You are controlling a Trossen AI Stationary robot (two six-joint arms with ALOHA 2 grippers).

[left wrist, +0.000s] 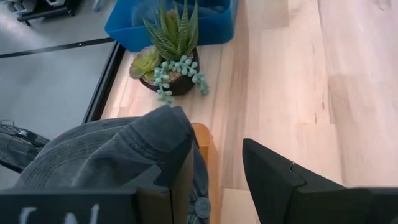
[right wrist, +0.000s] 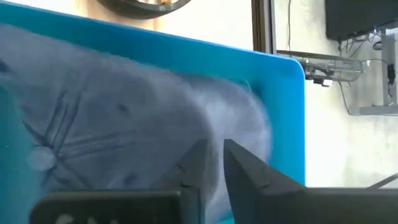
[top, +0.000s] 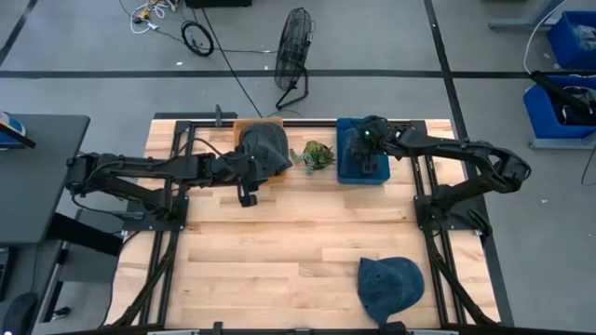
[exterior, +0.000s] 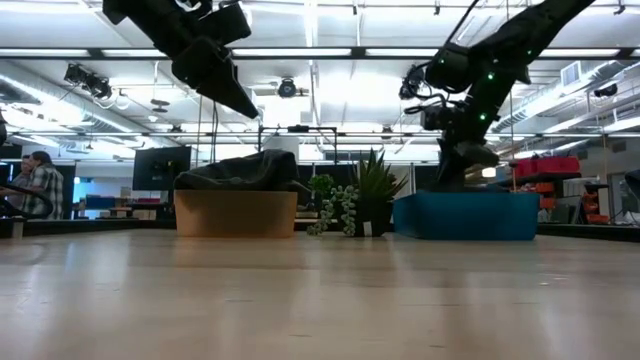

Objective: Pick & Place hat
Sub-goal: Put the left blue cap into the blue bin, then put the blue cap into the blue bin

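A dark grey hat [top: 265, 147] [exterior: 240, 168] [left wrist: 106, 155] lies draped over a tan box [top: 244, 126] [exterior: 235, 212] at the table's far side. My left gripper [top: 247, 191] [exterior: 245, 105] [left wrist: 211, 162] is partly open, raised above the box's near right corner, clear of the hat. A blue-grey hat [right wrist: 124, 112] lies inside a blue bin [top: 346, 172] [exterior: 465, 215] [right wrist: 292, 93]. My right gripper [top: 365, 158] [exterior: 462, 160] [right wrist: 214, 152] reaches down into that bin, just starting to open over the hat. A third blue hat [top: 391, 284] lies flat on the table near the near right corner. My right gripper is over the blue-grey hat with no cloth between its two fingers, coming from above and pointing down into the blue bin. Only a narrow gap shows between the fingers. The hat rests in the bin; one layer or several, I cannot tell.
A small potted plant [top: 315, 155] [exterior: 350, 200] [left wrist: 171, 56] stands between the tan box and the blue bin. The table's middle and near left are bare wood. A fan [top: 293, 56] stands on the floor beyond the far edge. People sit far off at the left [exterior: 30, 185].
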